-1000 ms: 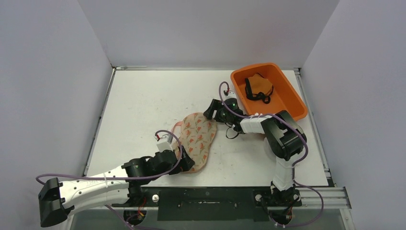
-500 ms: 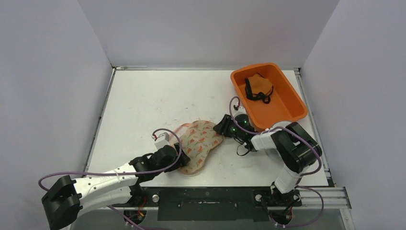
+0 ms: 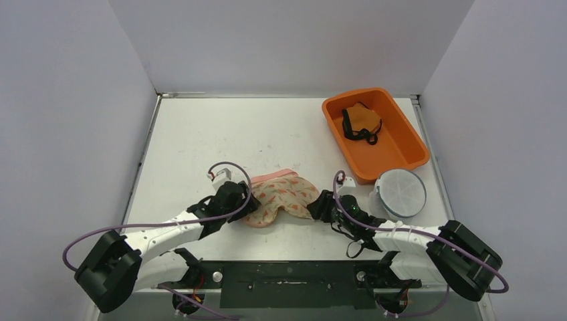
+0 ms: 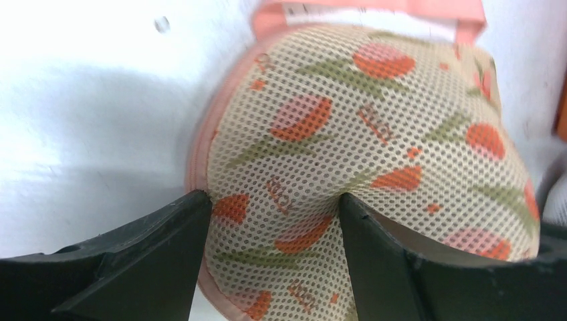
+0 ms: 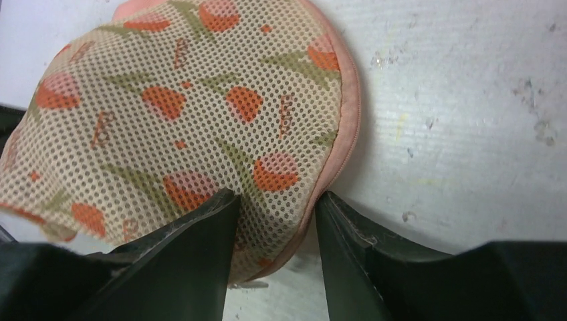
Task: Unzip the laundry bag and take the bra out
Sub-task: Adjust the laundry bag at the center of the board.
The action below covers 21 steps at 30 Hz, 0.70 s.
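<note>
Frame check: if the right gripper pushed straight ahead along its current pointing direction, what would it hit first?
The laundry bag: its mesh edge sits right between the fingers of the right gripper. Beyond the bag, probably the left gripper, though depth is unclear.

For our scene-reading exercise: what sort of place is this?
Likely a robot lab cell: white walls box in a white table, with left arm and right arm bolted to a rail at its near edge.

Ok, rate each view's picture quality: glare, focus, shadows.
Top external: even light, sharp, only faint shadows. Left wrist: table blown out white, laundry bag mesh crisp mid-frame, the fingers in front dark and soft. Right wrist: no glare, mesh and table scuffs sharp, a shadow along the bag's right rim.
</note>
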Each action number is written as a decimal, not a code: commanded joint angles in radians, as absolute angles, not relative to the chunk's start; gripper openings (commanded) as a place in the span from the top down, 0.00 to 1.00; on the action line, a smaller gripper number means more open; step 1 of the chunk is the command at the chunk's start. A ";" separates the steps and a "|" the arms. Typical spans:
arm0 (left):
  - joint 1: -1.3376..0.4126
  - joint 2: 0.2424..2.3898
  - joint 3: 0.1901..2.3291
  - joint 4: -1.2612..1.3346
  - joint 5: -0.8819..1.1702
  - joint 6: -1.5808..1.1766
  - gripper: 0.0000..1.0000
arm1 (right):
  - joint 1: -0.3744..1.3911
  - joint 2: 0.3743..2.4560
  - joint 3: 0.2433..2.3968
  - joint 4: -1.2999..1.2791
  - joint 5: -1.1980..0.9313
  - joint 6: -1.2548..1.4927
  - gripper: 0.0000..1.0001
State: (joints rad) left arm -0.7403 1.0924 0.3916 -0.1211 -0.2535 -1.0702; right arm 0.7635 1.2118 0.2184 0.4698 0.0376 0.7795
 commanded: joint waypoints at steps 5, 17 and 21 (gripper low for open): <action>-0.545 1.164 0.494 -0.162 -0.272 -0.956 0.30 | 0.829 1.018 0.142 0.382 0.136 0.819 0.44; -0.530 0.857 0.583 -0.467 -0.274 -0.899 0.03 | 0.729 1.002 0.313 0.307 0.092 0.790 0.16; -0.564 0.726 0.574 -0.549 -0.250 -0.918 0.04 | 0.605 1.148 0.358 0.435 -0.027 0.842 0.19</action>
State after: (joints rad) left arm -0.5331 0.8192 0.5415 -0.4290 -0.2707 -0.9154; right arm 0.6861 1.0416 0.2977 0.3092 0.0658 0.8028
